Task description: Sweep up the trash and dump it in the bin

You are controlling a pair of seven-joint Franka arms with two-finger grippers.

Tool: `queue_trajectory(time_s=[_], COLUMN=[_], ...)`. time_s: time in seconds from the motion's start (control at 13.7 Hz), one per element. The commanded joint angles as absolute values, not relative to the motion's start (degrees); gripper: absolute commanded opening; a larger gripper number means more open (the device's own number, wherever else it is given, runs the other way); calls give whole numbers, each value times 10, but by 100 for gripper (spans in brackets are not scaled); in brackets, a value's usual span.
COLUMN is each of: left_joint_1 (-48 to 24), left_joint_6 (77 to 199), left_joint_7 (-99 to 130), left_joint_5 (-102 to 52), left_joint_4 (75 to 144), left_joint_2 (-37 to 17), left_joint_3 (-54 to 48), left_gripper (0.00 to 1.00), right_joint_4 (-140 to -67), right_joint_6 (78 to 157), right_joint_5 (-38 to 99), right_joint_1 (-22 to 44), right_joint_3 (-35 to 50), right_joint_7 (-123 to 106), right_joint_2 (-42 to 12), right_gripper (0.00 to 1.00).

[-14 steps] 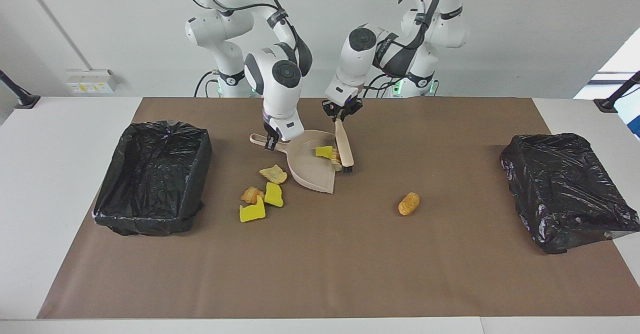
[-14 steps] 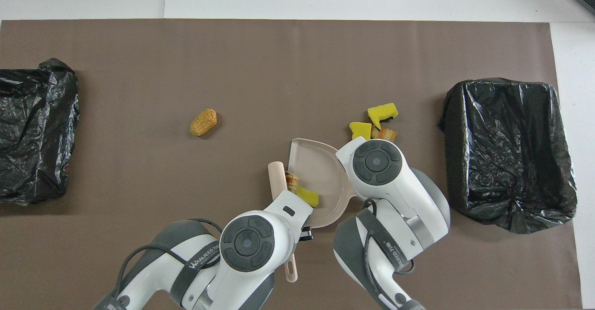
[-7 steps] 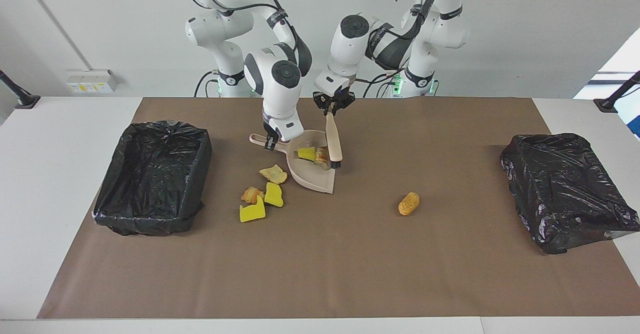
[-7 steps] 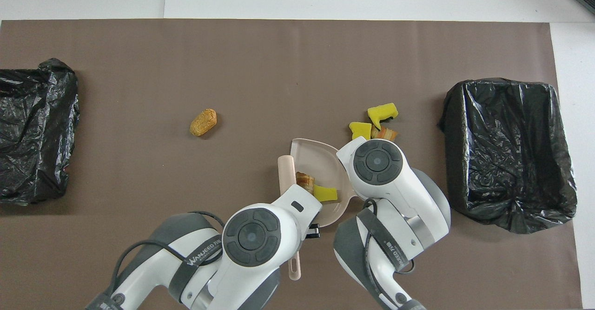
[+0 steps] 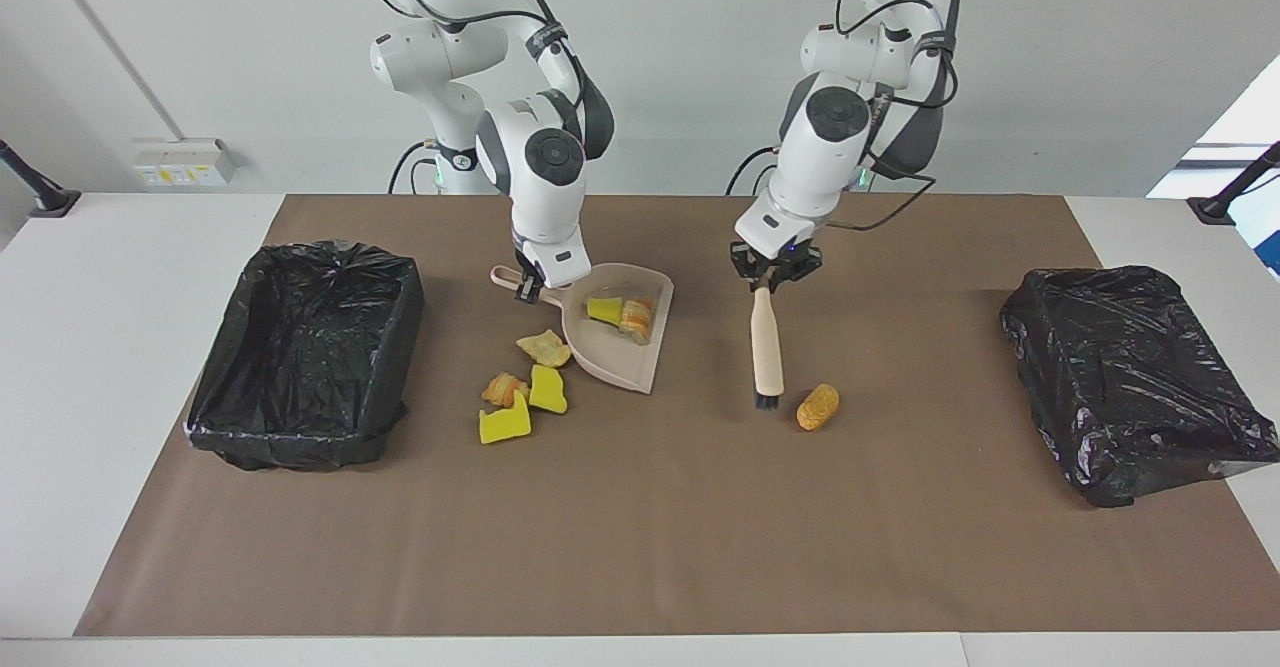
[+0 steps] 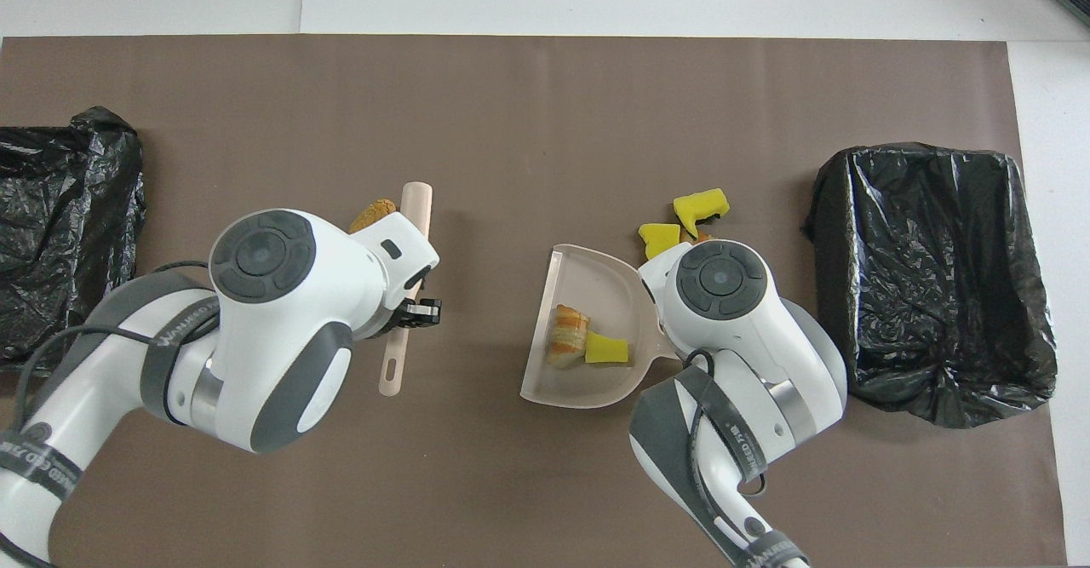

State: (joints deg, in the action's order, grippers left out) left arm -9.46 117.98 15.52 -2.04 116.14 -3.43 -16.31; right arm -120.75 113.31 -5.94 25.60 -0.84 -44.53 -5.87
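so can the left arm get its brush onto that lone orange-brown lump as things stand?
Probably yes. The left gripper holds the brush, bristles down beside the orange-brown lump, with bare mat between them.

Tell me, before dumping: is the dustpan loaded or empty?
Loaded: the dustpan holds a yellow chunk and a bread-like lump.
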Motion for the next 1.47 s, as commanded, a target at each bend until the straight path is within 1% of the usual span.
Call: queue_trajectory(time_s=[0.0, 0.15, 0.29, 0.44, 0.66, 0.88, 1.1, 1.32, 1.39], left_joint_1=[-36, 2, 39, 44, 40, 11, -43, -105, -127], left_joint_6=[1153, 1158, 1160, 1161, 1165, 1170, 1160, 1156, 1156], left_joint_7=[78, 1, -57, -94, -97, -91, -88, -43, -24], left_joint_5=[38, 88, 105, 104, 103, 96, 36, -1, -17], left_joint_4=[1083, 1046, 1017, 1030, 1093, 1131, 1143, 1182, 1184], left_joint_2=[-90, -118, -151, -155, -138, -123, -109, -80, -76], left_joint_3=[-171, -170, -170, -170, -170, -175, -175, -175, -175], left_gripper=[0, 0, 0, 0, 0, 0, 0, 0, 0], right_joint_4=[-1217, -1213, -1213, -1213, -1212, -1210, -1210, -1210, -1210], right_joint_6=[1155, 1159, 1160, 1160, 1172, 1171, 1169, 1166, 1165], right_joint_5=[-46, -46, -45, -45, -46, -49, -49, -50, -51], right_joint_1=[244, 252, 254, 263, 298, 298, 298, 297, 295], right_joint_3=[-4, -4, -4, -3, -2, -2, -2, -3, -3], right_joint_7=[-457, -455, -449, -439, -385, -381, -381, -381, -382], right_joint_2=[-54, -55, -55, -55, -76, -78, -78, -78, -78], right_gripper=[0, 0, 0, 0, 0, 0, 0, 0, 0])
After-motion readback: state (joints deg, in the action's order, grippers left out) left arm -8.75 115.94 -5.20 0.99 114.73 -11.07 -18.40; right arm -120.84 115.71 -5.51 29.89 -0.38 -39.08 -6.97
